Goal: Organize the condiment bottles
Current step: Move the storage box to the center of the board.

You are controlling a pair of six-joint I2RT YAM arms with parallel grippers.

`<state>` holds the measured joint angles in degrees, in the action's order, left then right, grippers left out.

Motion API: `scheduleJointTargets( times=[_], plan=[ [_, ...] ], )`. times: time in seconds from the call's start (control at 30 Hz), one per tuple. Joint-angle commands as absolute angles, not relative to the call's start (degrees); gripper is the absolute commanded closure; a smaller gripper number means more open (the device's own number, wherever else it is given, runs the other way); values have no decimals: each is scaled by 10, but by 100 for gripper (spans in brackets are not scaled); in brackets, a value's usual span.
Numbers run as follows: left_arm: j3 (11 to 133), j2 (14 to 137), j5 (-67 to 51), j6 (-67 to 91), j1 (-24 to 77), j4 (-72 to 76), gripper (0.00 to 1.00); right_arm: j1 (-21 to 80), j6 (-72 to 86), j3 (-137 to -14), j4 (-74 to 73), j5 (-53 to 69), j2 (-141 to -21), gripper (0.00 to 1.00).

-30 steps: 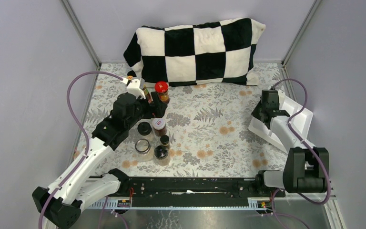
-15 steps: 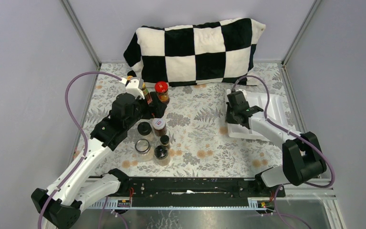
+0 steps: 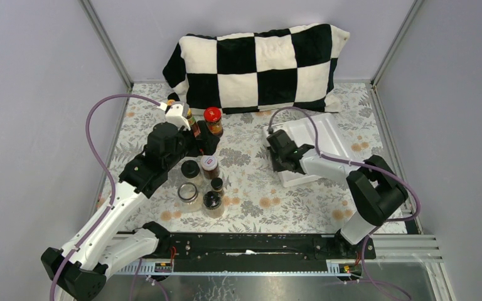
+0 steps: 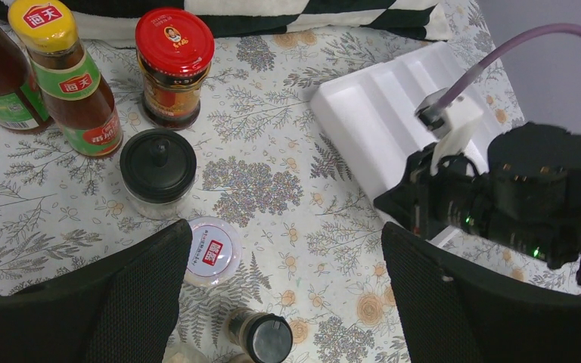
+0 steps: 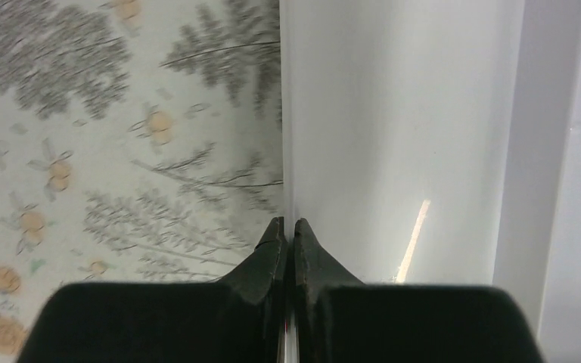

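- Our right gripper has its fingers pinched shut on the thin rim of the white tray, so we've only got a sliver of plastic in the grip. If it drags or lifts from there, we reckon the rim could slip out, or the tray could swing round that one pinch point.
- The condiment bottles stand bunched centre-left in the top view, apart from the tray. If we slide the tray too far left, it could bowl over the nearest ones. The tall yellow-capped sauce bottles look the tippiest to us.
- Our left gripper hangs wide open over the bunch, holding nothing. If it drops straight down, those fingers could clip the black-lidded jar or the white-lidded jar.
- The right wrist view is the only one that shows the pinch itself, but it has zero bottles in it.
- The left wrist view gives us the labels, the red-lidded jar and the gap over to the tray. Only the top view gets both arms plus the checkered pillow at the back.
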<state>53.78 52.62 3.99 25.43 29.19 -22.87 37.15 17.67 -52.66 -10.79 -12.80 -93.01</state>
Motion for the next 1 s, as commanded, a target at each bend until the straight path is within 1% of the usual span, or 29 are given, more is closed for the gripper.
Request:
scheduleJointTargets(
  times=[0.0,0.13,0.4,0.53,0.73,0.77,0.8,0.87,0.9,0.93,0.97],
  plan=[
    [537,525,43,260,288,-228,1,430,137,-544,-76,-110,-936,100],
    [534,525,40,263,288,-224,1,457,116,-500,-45,-74,-920,100],
    [530,537,23,272,288,-208,1,465,81,-421,-9,-4,-855,100],
    [533,543,19,273,289,-207,1,482,68,-428,-11,33,-859,100],
    [529,542,22,273,288,-204,1,505,66,-462,-18,20,-902,100],
    [528,543,21,274,289,-203,1,507,68,-469,-19,17,-910,99],
    [528,544,20,274,289,-203,1,510,73,-478,-25,11,-917,89],
    [527,545,20,273,289,-203,1,513,76,-495,-37,10,-929,75],
    [527,544,21,271,288,-204,1,515,78,-501,-43,4,-932,62],
    [527,543,22,270,289,-204,1,517,80,-505,-46,3,-931,53],
    [527,542,23,269,288,-204,1,516,80,-507,-50,3,-928,49]
  ],
)
